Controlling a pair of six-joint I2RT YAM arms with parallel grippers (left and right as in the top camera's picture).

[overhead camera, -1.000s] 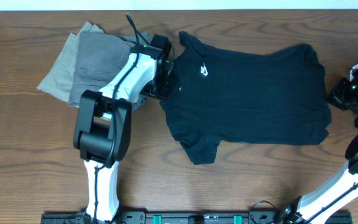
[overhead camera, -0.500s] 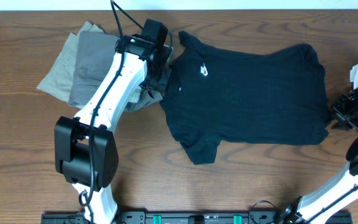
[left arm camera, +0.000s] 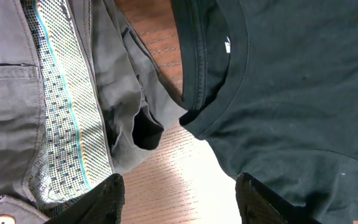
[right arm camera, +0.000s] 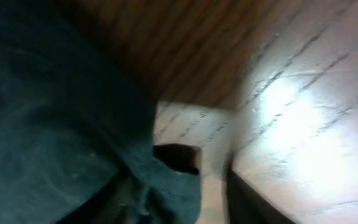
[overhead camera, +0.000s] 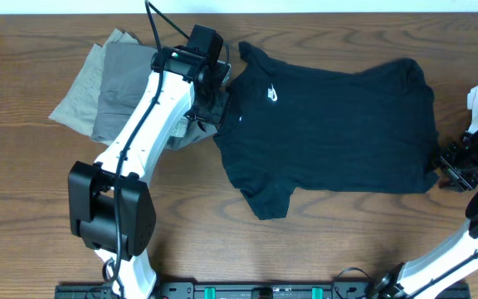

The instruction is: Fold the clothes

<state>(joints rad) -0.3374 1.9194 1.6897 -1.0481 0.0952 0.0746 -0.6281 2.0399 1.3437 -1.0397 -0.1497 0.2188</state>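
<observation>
Worry number one is on the far left: the khaki piece (overhead camera: 73,100) and the grey piece (overhead camera: 127,79) with the buttoned waistband sit in a loose pile, and a grey flap lies just beside the collar (left arm camera: 210,68) of the black tee (overhead camera: 338,124). My left gripper (left arm camera: 179,198) hangs over the strip of bare table (overhead camera: 23,208) between them, jaws part open, holding nothing. If I drop and close a bit toward the grey side, I reckon I pinch both garments and drag the pile into the fold. The tee itself lies flat mid-table. At its right hem corner my right gripper (overhead camera: 456,162) sits low by the fabric, part open, but that wrist view is blurry, and I can't tell if it's closing. A missed grab there would skew the fold.
</observation>
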